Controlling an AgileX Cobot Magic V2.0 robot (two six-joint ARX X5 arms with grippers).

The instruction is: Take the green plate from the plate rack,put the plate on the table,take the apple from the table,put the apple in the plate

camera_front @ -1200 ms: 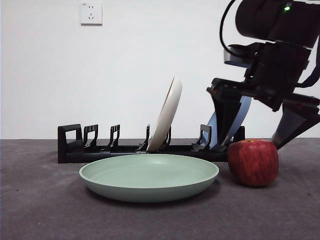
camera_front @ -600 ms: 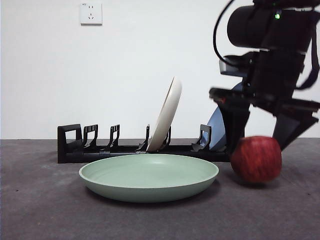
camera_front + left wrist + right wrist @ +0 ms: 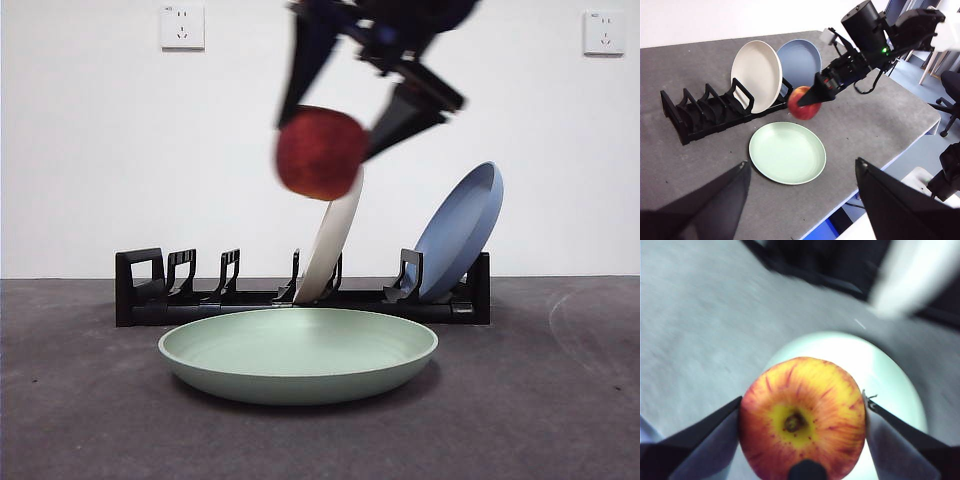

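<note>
Gripping apple (image 3: 321,153), right pincer (image 3: 335,110) clamped either side, above green plate (image 3: 298,353)

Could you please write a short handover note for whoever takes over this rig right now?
Right tool: shut on the apple, holding it in the air above the green plate.
Left tool: open, holding nothing, waiting well back from the work.
Green plate: flat on the table, in front of the plate rack.
The rack holds a cream-white plate and a blue plate.
Done: plate out of the rack and on the table; apple picked up.
Left: lower the apple into the green plate, let go, withdraw.
</note>
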